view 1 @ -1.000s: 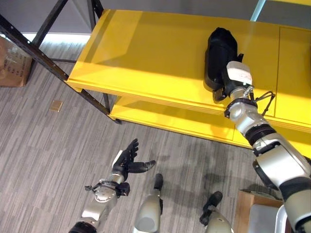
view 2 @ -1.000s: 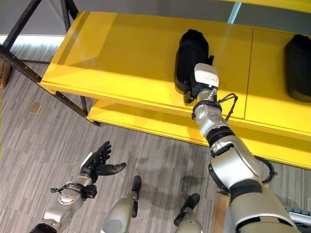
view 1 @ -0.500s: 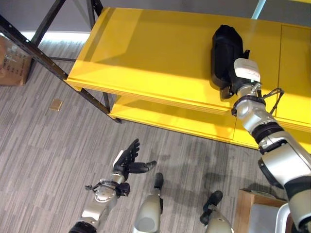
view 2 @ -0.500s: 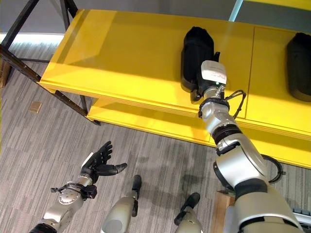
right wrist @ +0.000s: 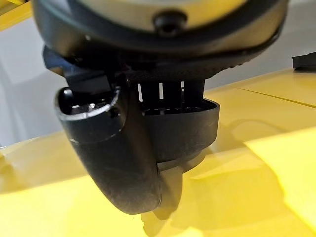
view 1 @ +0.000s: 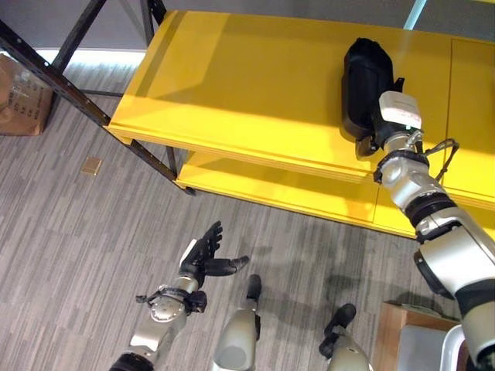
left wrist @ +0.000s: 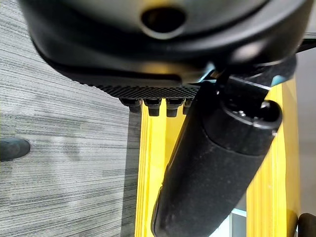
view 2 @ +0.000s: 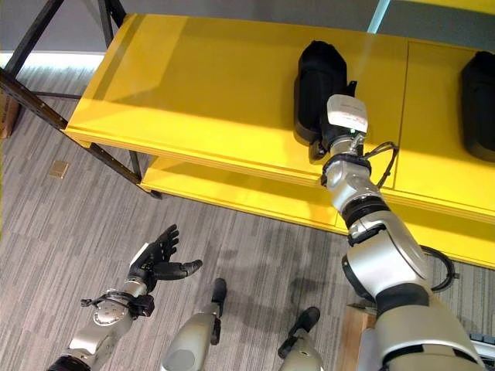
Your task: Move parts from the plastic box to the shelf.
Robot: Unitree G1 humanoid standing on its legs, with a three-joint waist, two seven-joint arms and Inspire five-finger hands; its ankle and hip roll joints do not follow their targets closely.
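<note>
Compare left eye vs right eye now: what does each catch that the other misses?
Left eye: takes in a cardboard box on the floor at the far left.

Right eye: takes in a second black part lying at the right end of the yellow shelf.

Both: the right hand is curled on the black part, which rests on the shelf. The left hand is open, well above the floor. A small brown tile lies on the floor.
</note>
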